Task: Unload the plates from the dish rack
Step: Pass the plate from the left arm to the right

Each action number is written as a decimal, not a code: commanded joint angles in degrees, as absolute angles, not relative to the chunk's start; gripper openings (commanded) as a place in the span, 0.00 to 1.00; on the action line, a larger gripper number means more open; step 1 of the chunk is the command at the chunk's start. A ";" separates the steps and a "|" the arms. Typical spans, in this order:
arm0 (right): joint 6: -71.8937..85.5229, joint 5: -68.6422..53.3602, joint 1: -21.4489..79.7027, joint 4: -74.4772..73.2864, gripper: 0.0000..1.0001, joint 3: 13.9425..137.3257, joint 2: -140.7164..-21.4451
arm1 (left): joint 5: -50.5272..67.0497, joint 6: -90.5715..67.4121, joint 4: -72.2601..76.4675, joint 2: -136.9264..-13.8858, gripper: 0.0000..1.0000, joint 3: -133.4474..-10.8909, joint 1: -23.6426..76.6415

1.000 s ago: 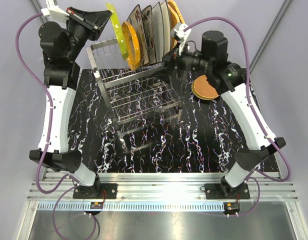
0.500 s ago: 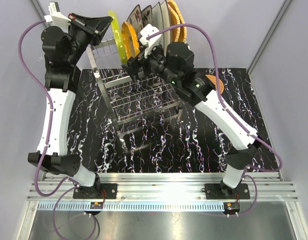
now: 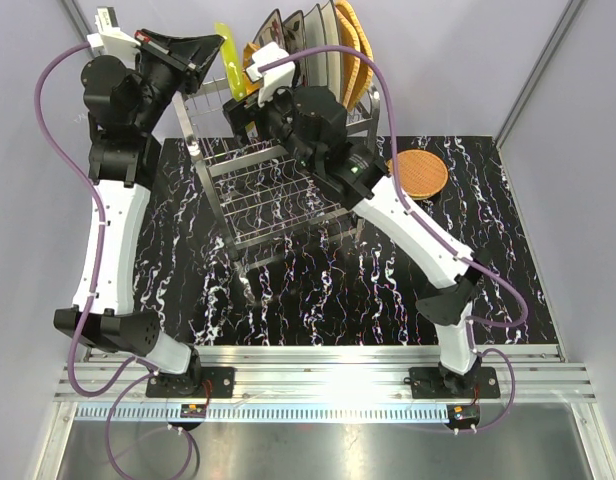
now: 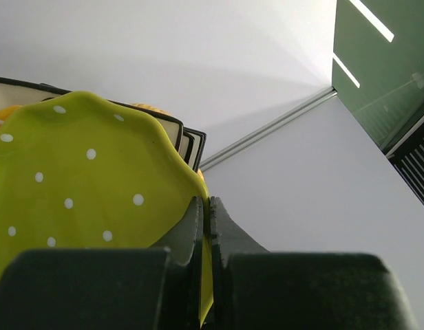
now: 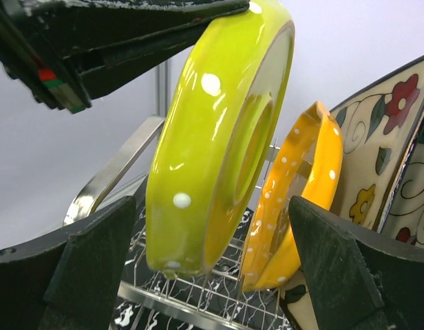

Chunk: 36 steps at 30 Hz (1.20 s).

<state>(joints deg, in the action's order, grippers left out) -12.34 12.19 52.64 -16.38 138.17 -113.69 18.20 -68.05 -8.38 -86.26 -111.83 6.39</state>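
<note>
My left gripper point(image 3: 200, 48) is shut on the top rim of the dotted lime-green plate point(image 3: 227, 58), which is upright at the left end of the dish rack point(image 3: 278, 185). The left wrist view shows its fingertips point(image 4: 206, 206) pinching the plate's rim point(image 4: 74, 185). My right gripper point(image 3: 240, 103) is open. In its wrist view the gripper point(image 5: 212, 254) straddles the lower parts of the lime plate point(image 5: 205, 151) and the dotted orange plate point(image 5: 301, 199). Cream floral plates point(image 5: 387, 151) stand behind. A round woven plate point(image 3: 418, 172) lies on the table.
More upright plates fill the rack's top row: floral ones point(image 3: 293, 40) and woven tan ones point(image 3: 353, 40). The rack's lower tier point(image 3: 288, 215) holds nothing visible. The black marbled mat point(image 3: 368, 290) lies under and in front of the rack. Grey walls close the back.
My right arm has swung left, from beside the woven plate on the table to the rack's left end, by the lime plate. My left gripper has kept its hold, hardly moving.
</note>
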 commanded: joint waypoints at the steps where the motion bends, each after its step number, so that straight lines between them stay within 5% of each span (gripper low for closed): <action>1: -13.88 18.19 53.44 -11.17 0.99 142.03 -115.66 | 16.35 -70.31 3.78 -81.74 0.00 -112.59 6.15; 11: -17.93 21.80 53.61 -4.57 0.85 142.82 -119.35 | 15.47 -70.84 4.75 -80.68 0.00 -109.87 6.07; 21: -19.34 21.89 53.61 -0.53 0.59 141.42 -119.35 | 15.38 -71.36 5.62 -79.89 0.00 -108.28 6.06; 36: -29.79 18.90 53.09 6.68 0.00 143.17 -121.55 | 15.38 -72.95 7.47 -77.79 0.00 -104.25 6.15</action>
